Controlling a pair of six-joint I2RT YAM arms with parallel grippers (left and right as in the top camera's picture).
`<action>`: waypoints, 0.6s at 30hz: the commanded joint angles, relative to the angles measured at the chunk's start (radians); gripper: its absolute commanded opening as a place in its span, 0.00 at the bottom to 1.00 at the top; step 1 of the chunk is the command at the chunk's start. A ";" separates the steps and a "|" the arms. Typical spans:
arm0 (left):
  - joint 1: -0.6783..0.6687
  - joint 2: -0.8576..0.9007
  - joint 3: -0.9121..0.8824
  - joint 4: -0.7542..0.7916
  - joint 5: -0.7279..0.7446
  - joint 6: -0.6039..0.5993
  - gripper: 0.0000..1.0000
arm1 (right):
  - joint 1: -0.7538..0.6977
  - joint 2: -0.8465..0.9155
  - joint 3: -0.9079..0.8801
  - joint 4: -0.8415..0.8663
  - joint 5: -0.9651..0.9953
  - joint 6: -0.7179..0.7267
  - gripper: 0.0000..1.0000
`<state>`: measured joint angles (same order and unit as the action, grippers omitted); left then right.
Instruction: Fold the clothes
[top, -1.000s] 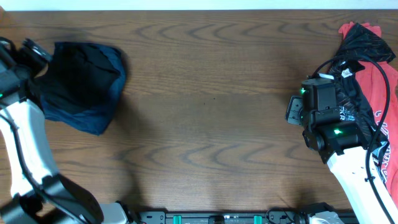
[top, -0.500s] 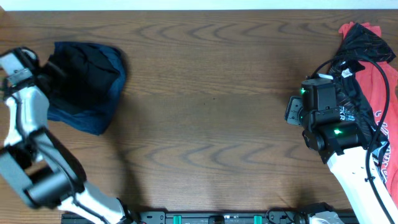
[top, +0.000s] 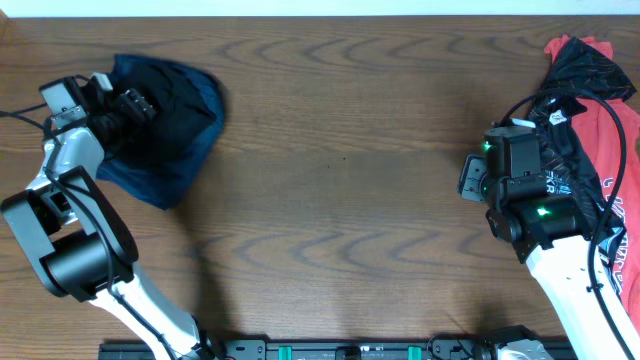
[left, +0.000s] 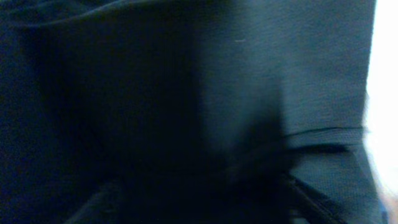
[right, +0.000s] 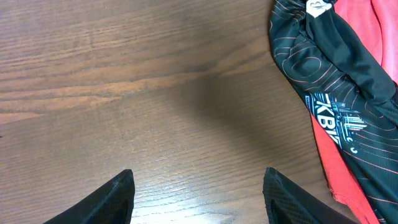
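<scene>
A dark navy garment (top: 170, 125) lies bunched at the table's far left. My left gripper (top: 128, 103) presses into its left part. In the left wrist view the dark cloth (left: 186, 81) fills the frame, and the fingers (left: 199, 205) show only faintly, wide apart. A pile of red and black printed clothes (top: 598, 100) lies at the far right and also shows in the right wrist view (right: 336, 81). My right gripper (top: 472, 176) hovers open and empty (right: 199, 190) over bare wood just left of that pile.
The brown wooden table (top: 340, 180) stretches between the two garments. The right arm's cables (top: 600, 215) lie over the red clothes. The table's front edge and arm bases run along the bottom.
My left arm swung in from the left edge onto the dark garment. The garment shifted right and slightly up. The right arm has not moved.
</scene>
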<state>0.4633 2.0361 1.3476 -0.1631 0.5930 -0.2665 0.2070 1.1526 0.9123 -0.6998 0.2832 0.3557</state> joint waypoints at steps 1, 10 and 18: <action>-0.010 -0.064 -0.027 -0.002 0.080 -0.011 0.84 | -0.006 -0.002 0.009 -0.004 0.000 0.006 0.65; -0.089 -0.342 -0.027 -0.047 0.076 0.007 0.94 | -0.006 -0.002 0.009 -0.003 -0.003 0.006 0.65; -0.200 -0.251 -0.042 -0.158 -0.075 0.006 0.94 | -0.006 -0.002 0.009 -0.005 -0.003 0.006 0.66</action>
<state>0.2817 1.7206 1.3231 -0.2993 0.5972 -0.2657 0.2070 1.1526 0.9123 -0.7002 0.2825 0.3557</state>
